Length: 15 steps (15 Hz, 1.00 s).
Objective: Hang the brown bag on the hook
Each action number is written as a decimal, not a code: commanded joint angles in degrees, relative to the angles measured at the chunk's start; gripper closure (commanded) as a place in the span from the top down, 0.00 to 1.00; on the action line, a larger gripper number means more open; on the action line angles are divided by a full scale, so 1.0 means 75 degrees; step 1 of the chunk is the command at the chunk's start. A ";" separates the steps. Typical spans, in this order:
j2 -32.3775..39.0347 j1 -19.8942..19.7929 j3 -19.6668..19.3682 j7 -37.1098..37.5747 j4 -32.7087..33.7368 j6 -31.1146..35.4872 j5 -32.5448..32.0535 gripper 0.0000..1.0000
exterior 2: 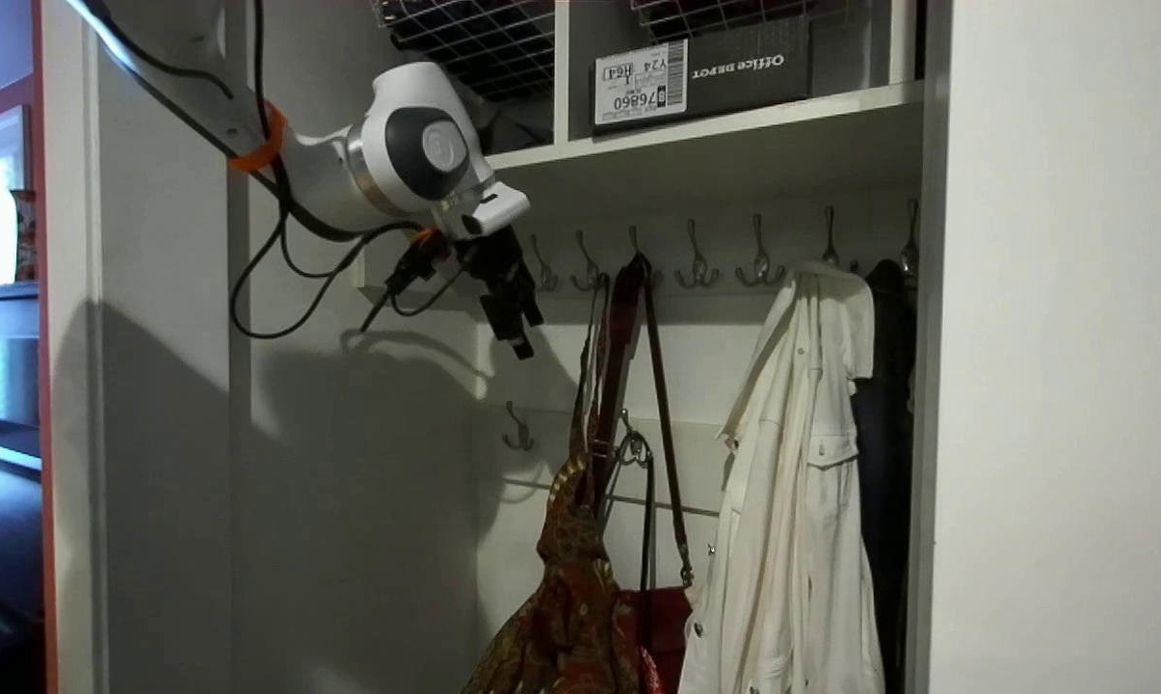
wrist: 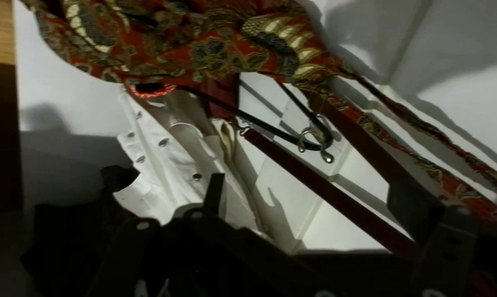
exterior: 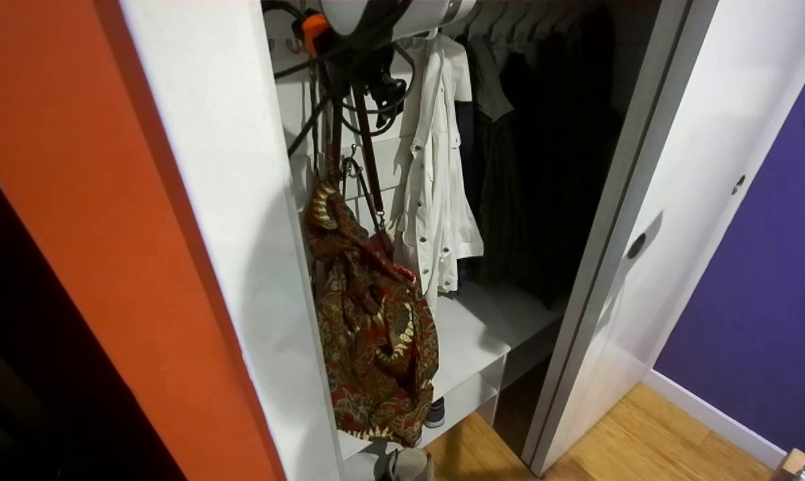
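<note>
Bag (exterior: 375, 334) hangs with its straps (wrist: 374, 126) seemingly over an upper hook (exterior 2: 588, 260); the gripper (wrist: 310, 196) stands spread wide, holding nothing — so the step is likely retreat: ease straight back, fingers (wrist: 413, 208) wide, clearing every strap before turning.

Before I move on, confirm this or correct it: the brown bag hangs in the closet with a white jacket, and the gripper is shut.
The gripper is open, not shut: the wrist view shows its fingers well apart. The brown bag does hang in the closet with the white jacket.
</note>
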 commanded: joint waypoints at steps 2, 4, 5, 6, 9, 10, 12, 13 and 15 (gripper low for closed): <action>-0.1066 -0.1478 0.1705 -0.0325 -0.0472 -0.1627 -0.1533 1.00; -0.1302 -0.2001 0.2284 -0.0869 -0.0564 -0.2080 -0.1799 1.00; -0.1460 -0.2239 0.2553 -0.1322 -0.0688 -0.2166 -0.1759 1.00; -0.1572 -0.2431 0.2778 -0.1756 -0.0750 -0.2232 -0.1720 1.00; -0.1852 -0.2892 0.3287 -0.3173 -0.0988 -0.2126 -0.1308 1.00; -0.1946 -0.2994 0.3412 -0.3551 -0.1060 -0.2109 -0.1215 1.00; -0.2087 -0.3146 0.3600 -0.4101 -0.1125 -0.2208 -0.1170 1.00; -0.2169 -0.3200 0.3675 -0.4264 -0.1155 -0.2291 -0.1195 1.00; -0.2330 -0.3287 0.3792 -0.4301 -0.1210 -0.2433 -0.1428 1.00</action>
